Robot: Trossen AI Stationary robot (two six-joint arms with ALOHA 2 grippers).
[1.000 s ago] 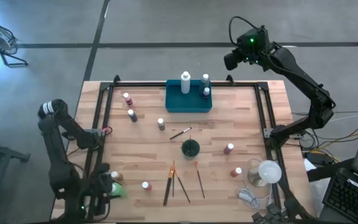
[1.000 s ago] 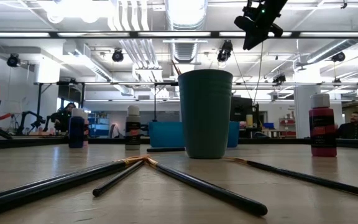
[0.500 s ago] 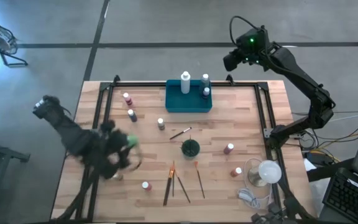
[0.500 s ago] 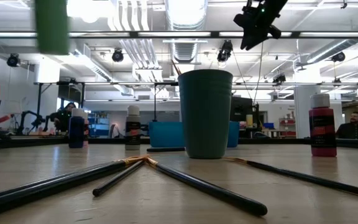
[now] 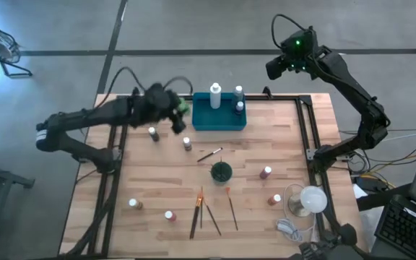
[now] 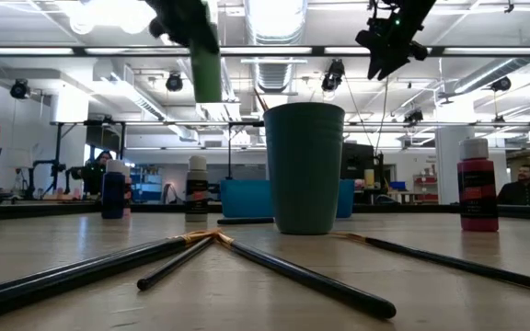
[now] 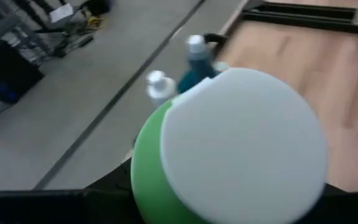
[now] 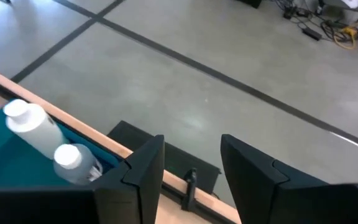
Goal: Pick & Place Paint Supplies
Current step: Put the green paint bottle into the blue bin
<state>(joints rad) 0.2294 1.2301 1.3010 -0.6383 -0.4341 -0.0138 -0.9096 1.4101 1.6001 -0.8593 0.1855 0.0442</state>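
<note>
Beside teal tray (image 5: 219, 118), L gripper (image 5: 178, 110) pinching green bottle (image 7: 229, 149); R gripper (image 8: 191, 163) spread, empty, raised behind table.

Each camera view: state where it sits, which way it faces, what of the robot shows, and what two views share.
High view: overhead, facing straight down; both arms show, left gripper carrying the green bottle beside the teal tray.
Low view: table-top height, facing level past the dark green cup; both arms enter from above.
Left wrist view: on the left wrist; the green bottle fills it.
Right wrist view: on the right wrist; right gripper open, empty.
Shared: high and low views both show the green bottle.
</note>
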